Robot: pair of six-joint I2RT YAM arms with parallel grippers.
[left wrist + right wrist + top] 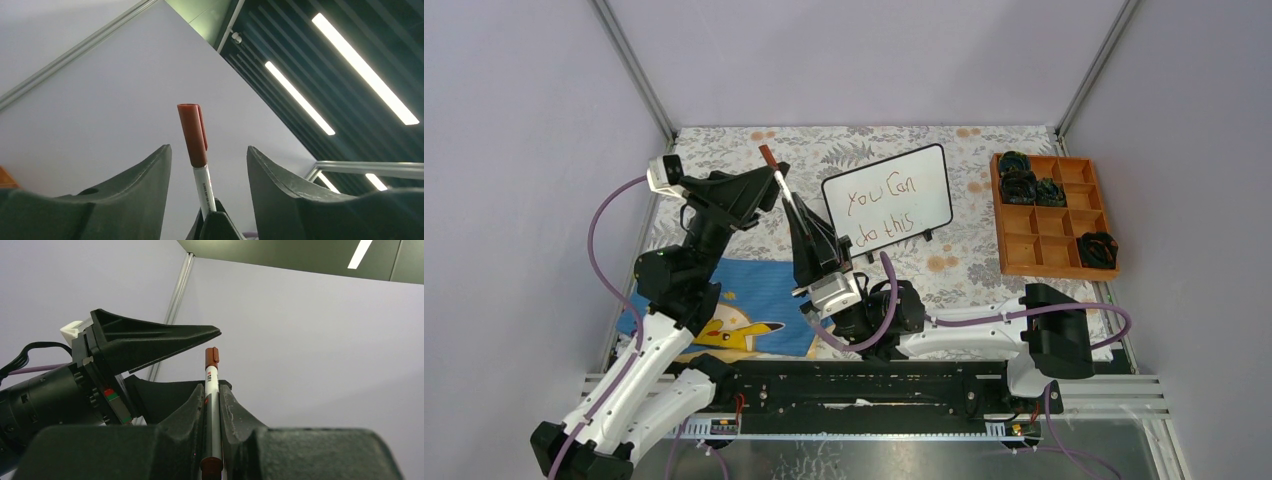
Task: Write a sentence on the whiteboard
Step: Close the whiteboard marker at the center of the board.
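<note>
Centrally, the whiteboard (929, 170) stood mid-back on the table (964, 280) bearing the sentence (886, 208), likely light and skid-prone, with open room in front and the orange tray (1019, 250) well apart. The right gripper (212, 395) was clamped mid-barrel on the marker (212, 380), judged light, stiff and smooth; the left gripper (208, 147) had jaws apart flanking its cap (192, 132), untouching.

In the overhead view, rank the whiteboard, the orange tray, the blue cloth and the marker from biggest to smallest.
1. blue cloth, though partly covered
2. orange tray
3. whiteboard
4. marker
</note>
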